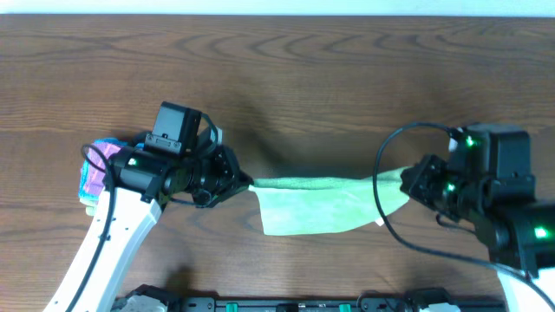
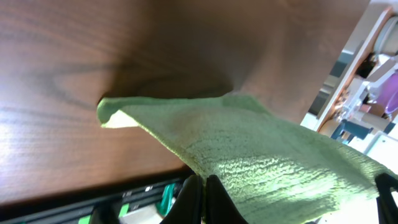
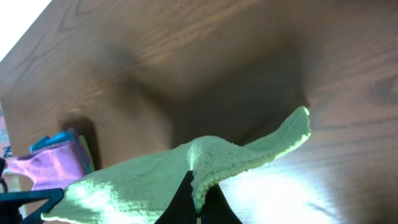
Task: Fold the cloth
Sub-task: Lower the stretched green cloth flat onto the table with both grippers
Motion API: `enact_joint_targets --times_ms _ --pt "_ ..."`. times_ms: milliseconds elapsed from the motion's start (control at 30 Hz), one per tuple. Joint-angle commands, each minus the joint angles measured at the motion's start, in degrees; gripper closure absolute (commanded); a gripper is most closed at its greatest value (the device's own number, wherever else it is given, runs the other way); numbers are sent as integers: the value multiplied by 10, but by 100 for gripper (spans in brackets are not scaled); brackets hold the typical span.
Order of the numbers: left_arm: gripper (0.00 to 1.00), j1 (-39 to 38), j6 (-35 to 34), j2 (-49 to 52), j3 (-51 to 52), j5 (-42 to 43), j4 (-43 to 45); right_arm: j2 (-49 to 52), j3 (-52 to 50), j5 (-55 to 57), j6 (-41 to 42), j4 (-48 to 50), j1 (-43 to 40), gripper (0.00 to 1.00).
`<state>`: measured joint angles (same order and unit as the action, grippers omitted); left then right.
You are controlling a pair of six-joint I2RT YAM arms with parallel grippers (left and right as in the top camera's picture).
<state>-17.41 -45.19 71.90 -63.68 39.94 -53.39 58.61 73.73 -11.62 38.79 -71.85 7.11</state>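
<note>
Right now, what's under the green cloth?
Shadowed brown table shows beneath the cloth where the left gripper and right gripper hold its edge up. Where its lower part drapes down, the spot below is covered.

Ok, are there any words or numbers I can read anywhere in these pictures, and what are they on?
Only a few letters can be read, on the pale item at the left edge of the right wrist view.
The green cloth has no print on it.
Its white tag is too small to read.
The pink cloth shows no lettering either.

Even light from overhead. The cloth (image 1: 316, 206) casts a dark, fuzzy shadow on the table (image 1: 303, 69) beyond the left gripper (image 1: 249, 184); white glare sits beside the blurred right gripper (image 3: 198, 205).
</note>
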Motion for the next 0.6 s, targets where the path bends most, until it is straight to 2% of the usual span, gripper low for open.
enact_joint_targets --times_ms 0,267,567 --pt "94 0 -14 18 -14 -10 22 26 1 14 -17 21 5 99" --pt "94 1 -20 82 -14 -40 109 117 -31 24 -31 127 5 99" --pt "94 2 -20 197 -14 -48 236 254 -33 25 -79 271 5 99"
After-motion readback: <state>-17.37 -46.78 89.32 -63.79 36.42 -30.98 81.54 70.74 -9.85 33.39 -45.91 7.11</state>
